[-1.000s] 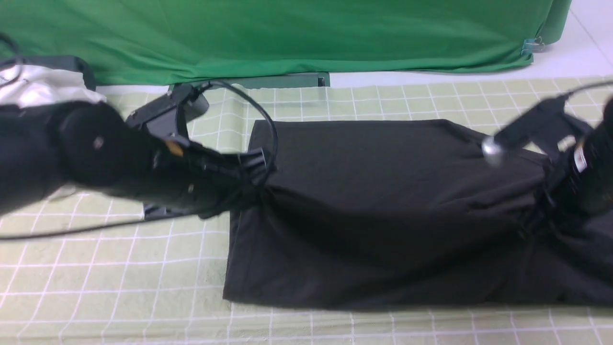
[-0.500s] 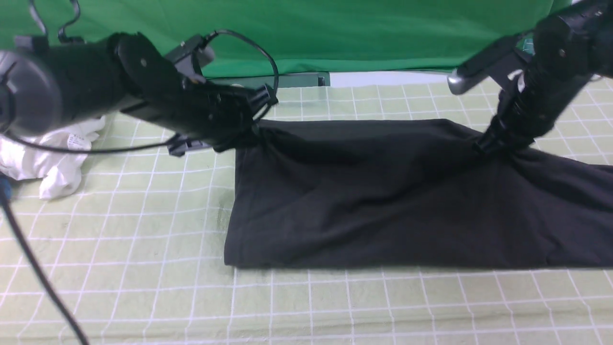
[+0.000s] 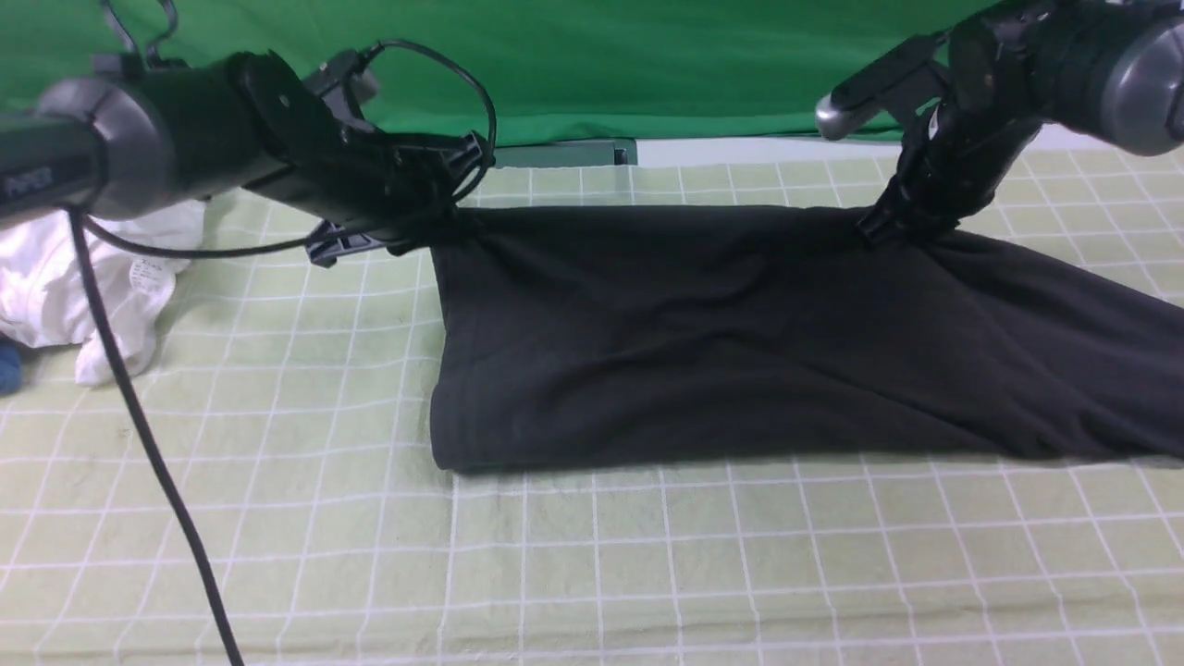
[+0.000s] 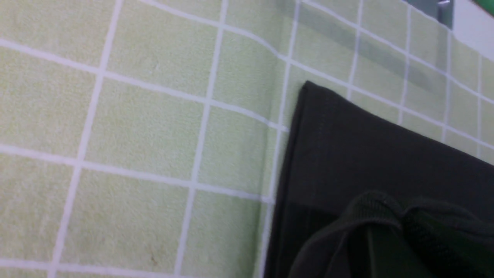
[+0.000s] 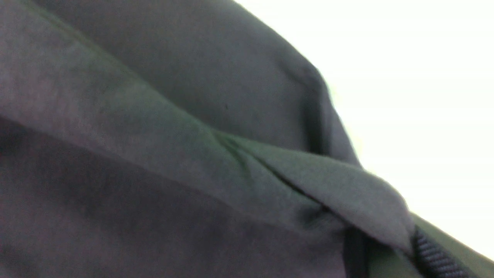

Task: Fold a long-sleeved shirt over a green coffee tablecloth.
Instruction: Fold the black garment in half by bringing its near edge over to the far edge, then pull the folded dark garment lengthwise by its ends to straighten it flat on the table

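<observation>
Tablecloth (image 3: 647, 573) under shirt (image 3: 740, 342), white garment (image 3: 55, 277)

Green backdrop (image 3: 647, 65) behind (creased), white floor (image 3: 740, 151) strip beyond.

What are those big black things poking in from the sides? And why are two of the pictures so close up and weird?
Those are the two arms of a robot. The wide picture is taken from a camera between the arms, looking forward. Each arm ends in a pincer that can pinch things. The left pincer and the right pincer are each shut on a lifted layer of a black shirt. The shirt lies on a pale green checked tablecloth. The two close-up pictures come from small cameras on the robot's wrists, so they show the shirt and the tablecloth from very near. One of them is blurry. At the far left lies a white garment, and a plain green curtain hangs behind.
</observation>
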`<state>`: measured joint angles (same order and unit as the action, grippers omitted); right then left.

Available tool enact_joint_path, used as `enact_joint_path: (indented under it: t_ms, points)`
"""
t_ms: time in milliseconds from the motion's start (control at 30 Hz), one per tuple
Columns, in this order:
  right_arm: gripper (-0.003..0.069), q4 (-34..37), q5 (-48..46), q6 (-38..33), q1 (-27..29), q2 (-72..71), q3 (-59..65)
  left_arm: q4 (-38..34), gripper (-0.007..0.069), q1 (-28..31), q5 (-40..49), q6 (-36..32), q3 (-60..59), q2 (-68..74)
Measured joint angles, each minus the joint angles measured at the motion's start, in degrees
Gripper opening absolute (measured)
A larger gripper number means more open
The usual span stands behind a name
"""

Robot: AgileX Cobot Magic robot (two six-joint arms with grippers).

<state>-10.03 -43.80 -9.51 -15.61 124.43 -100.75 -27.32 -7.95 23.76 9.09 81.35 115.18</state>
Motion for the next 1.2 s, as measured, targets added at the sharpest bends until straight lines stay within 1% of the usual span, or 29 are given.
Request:
enact_joint_path:
  t_ms: [100, 167, 233, 267, 300, 333, 433, 500, 567, 633, 667, 700, 800, 833, 900, 933, 967, 1000, 1033, 1067, 1133, 1200]
  points:
    - [0.0076, -0.06, 2.74, 0.0, 0.23, 1.89, 0.0, 0.12, 0.0027, 0.0, -2.55, -1.2, 0.0, 1.69]
    - [0.0102, -0.49, 5.28, 0.0, 0.52, 3.27, 0.0, 0.07, 0.0027, 0.0, -4.6, -1.63, 0.0, 2.65]
    - [0.0148, -1.49, 7.89, 0.0, 0.78, 4.15, 0.0, 0.07, 0.0027, 0.0, -6.43, -1.75, 0.0, 3.29]
    - [0.0153, -1.71, 8.16, 0.0, 0.87, 4.19, 0.0, 0.07, 0.0027, 0.0, -6.43, -1.75, 0.0, 3.32]
    - [0.0201, -2.42, 9.92, 0.0, 1.08, 4.33, 0.0, 0.07, 0.0029, 0.0, -7.66, -1.83, 0.0, 3.48]
    - [0.0232, -2.89, 10.82, 0.0, 1.13, 4.33, 0.0, 0.07, 0.0034, 0.0, -8.1, -1.86, 0.0, 3.48]
    - [0.0303, -4.82, 13.13, 0.14, 1.39, 4.33, -0.11, 0.12, 0.0077, 0.0, -9.38, -1.96, 0.13, 3.48]
    - [0.0317, -5.33, 13.26, 0.19, 1.38, 3.93, -0.11, 0.34, 0.0127, 0.08, -8.62, -2.0, 0.93, 3.48]
    - [0.0316, -5.54, 13.14, 0.19, 1.38, 2.91, -0.11, 0.98, 0.0185, 0.34, -6.85, -2.0, 2.69, 3.48]
    - [0.0301, -5.79, 12.78, 0.19, 1.38, 0.42, -0.11, 2.72, 0.0258, 0.48, -3.96, -2.0, 5.64, 3.25]
    - [0.0293, -5.85, 12.72, 0.19, 1.38, -0.45, -0.11, 3.49, 0.028, 0.48, -2.61, -2.0, 7.13, 3.02]
    - [0.028, -5.97, 12.48, 0.19, 1.38, -2.0, -0.11, 4.22, 0.0323, 0.53, -0.62, -2.0, 9.56, 2.6]
    - [0.0223, -6.24, 10.31, 0.0, 1.38, -6.88, -0.22, 5.35, 0.0409, 0.53, 6.46, -2.1, 16.05, 1.41]
    - [0.0189, -6.39, 8.8, 0.0, 1.44, -8.78, -0.28, 5.47, 0.0428, 0.53, 8.91, -2.1, 18.16, 0.95]
    - [0.01, -6.98, 4.66, -0.02, 1.96, -12.53, -0.28, 5.86, 0.0461, 0.53, 16.52, -2.24, 23.89, 0.09]
    - [0.0081, -7.07, 4.2, -0.02, 2.14, -12.91, -0.28, 5.86, 0.0463, 0.53, 17.25, -2.33, 24.87, -0.04]
    - [0.0033, -7.25, -0.5, -0.14, 3.27, -16.15, -0.28, 5.99, 0.0468, 0.53, 23.72, -3.02, 28.44, -0.54]
    - [0.0026, -7.25, -1.05, -0.2, 3.64, -16.52, -0.28, 6.04, 0.0468, 0.53, 24.43, -3.18, 29.24, -0.63]
    - [0.0015, -7.29, -3.22, -0.26, 4.45, -17.87, -0.28, 6.19, 0.0465, 0.53, 27.7, -3.75, 30.71, -0.78]
    - [0.0005, -7.36, -7.75, -0.3, 6.24, -20.43, -0.28, 6.49, 0.0454, 0.53, 31.34, -5.18, 32.74, -1.12]
    - [-0.0001, -7.36, -13.57, -0.38, 9.84, -23.03, -0.34, 7.43, 0.0423, 0.48, 34.99, -6.32, 34.48, -1.29]
    - [-0.0004, -6.7, -20.44, -0.45, 14.25, -25.02, -0.34, 8.9, 0.037, 0.48, 37.58, -6.83, 34.71, -1.2]
